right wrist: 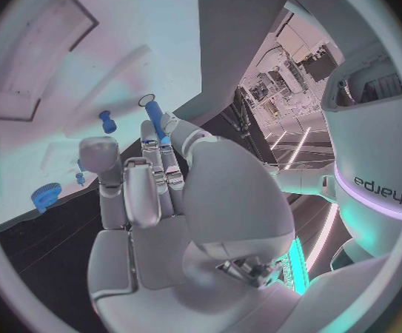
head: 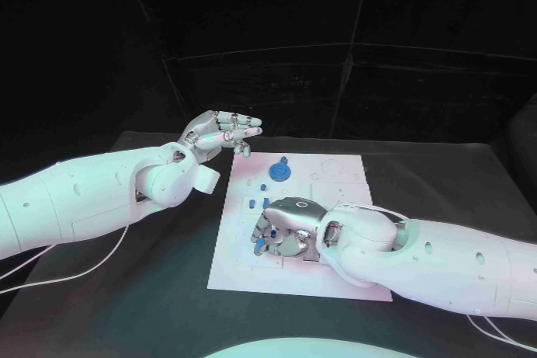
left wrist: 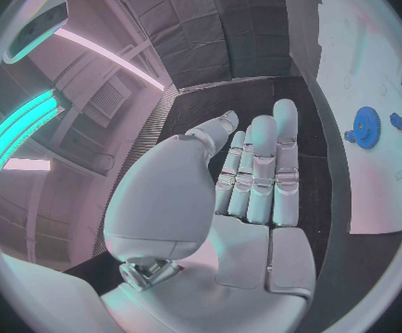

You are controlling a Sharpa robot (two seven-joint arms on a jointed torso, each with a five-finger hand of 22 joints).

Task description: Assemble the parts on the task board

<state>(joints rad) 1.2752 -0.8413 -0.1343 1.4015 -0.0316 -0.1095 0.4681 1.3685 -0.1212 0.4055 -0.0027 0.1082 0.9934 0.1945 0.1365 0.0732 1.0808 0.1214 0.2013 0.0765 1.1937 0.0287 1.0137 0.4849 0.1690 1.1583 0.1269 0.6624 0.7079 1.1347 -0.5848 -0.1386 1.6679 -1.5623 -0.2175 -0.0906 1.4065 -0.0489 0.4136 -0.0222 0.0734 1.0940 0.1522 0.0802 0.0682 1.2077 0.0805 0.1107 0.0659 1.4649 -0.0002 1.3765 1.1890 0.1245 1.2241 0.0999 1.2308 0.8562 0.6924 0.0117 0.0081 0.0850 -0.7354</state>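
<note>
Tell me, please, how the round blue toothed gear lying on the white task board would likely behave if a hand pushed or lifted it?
The round blue toothed gear looks like small moulded plastic, so probably stiff and light. It lies flat on the white task board, so a push would likely slide it, not roll it. Its thin edge may make pinching it up fiddly.

Looks like a robotics lab: black table (head: 134, 296) ringed by dark curtains (head: 336, 63), ceiling strip lights (left wrist: 20, 129).
</note>
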